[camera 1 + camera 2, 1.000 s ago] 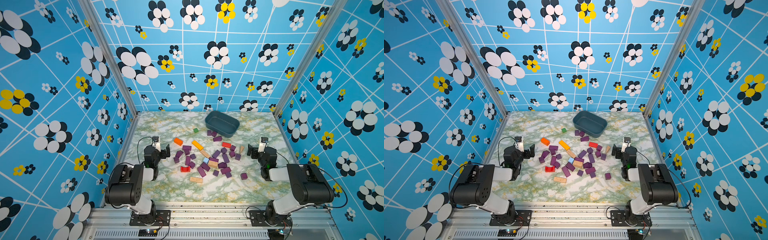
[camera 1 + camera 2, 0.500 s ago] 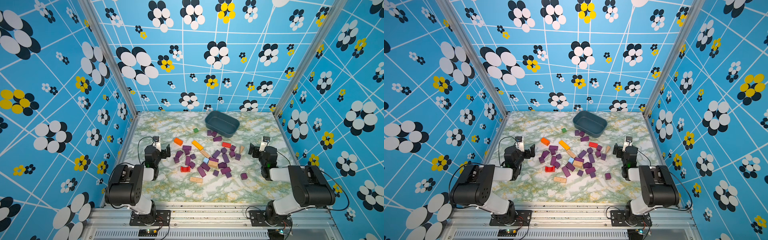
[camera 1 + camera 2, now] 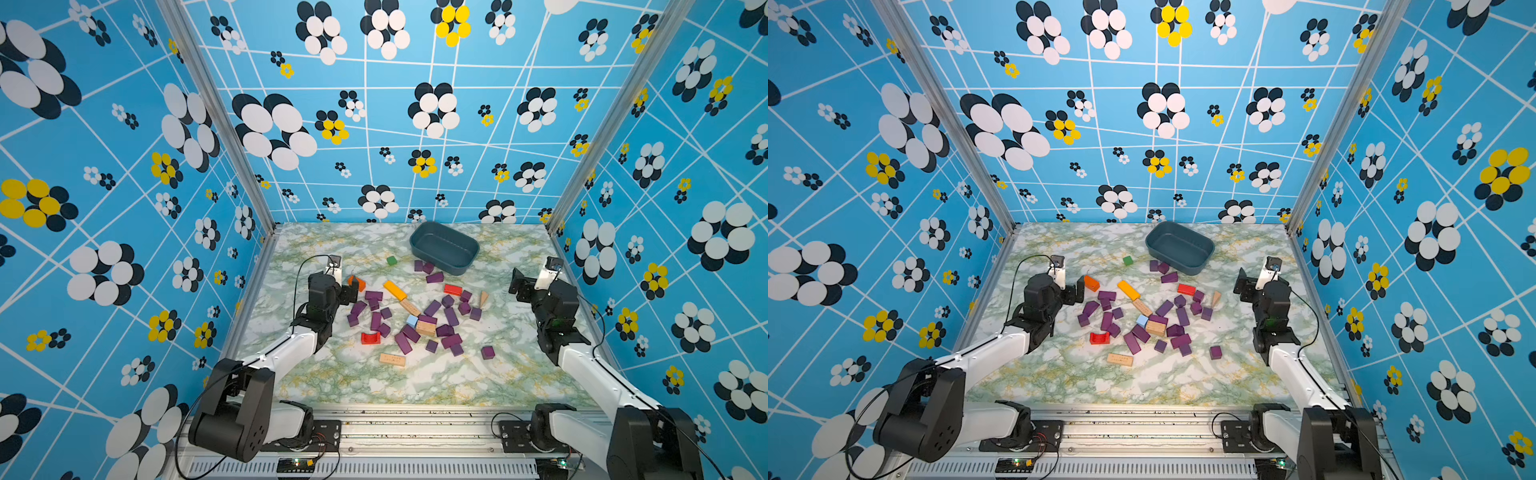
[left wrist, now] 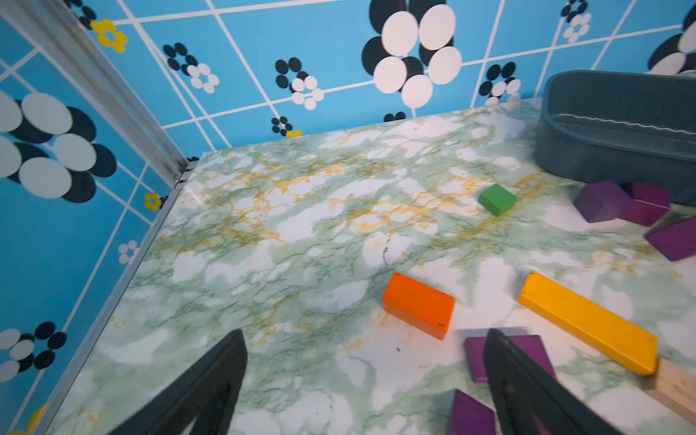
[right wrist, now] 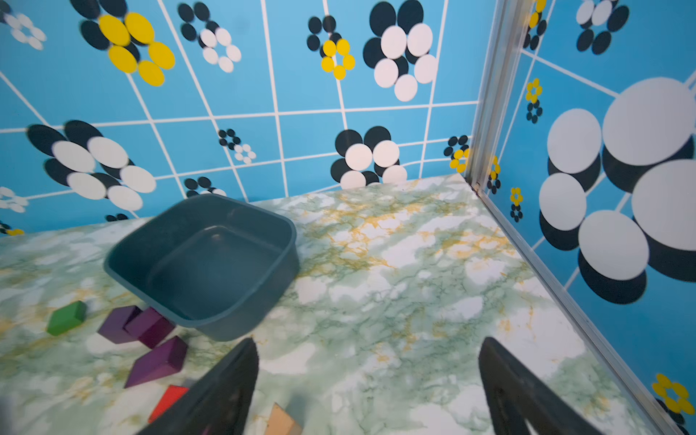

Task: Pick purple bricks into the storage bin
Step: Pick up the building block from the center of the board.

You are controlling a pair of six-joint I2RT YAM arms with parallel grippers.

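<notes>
The storage bin (image 3: 461, 268) stands on the tabletop (image 3: 374, 382). The purple bricks (image 3: 451, 316) lie scattered in front of it, three just beside its near wall. The left gripper (image 4: 363, 337), jaws spread wide and holding nothing, hangs left of the bin near an orange block (image 4: 418, 305). The right gripper (image 5: 368, 341), likewise wide, is to the bin's right.

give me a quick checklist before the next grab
1. Left pincer open and empty: ok.
2. Right pincer open and empty: ok.
3. Bin upright, nothing inside: ok.
4. Easy target: a lone brick, purple, sits apart from the rest: ok.
5. Room around the near brick by the left pincer: orange block and yellow block lie close, likely crowding a grasp: not ok.
</notes>
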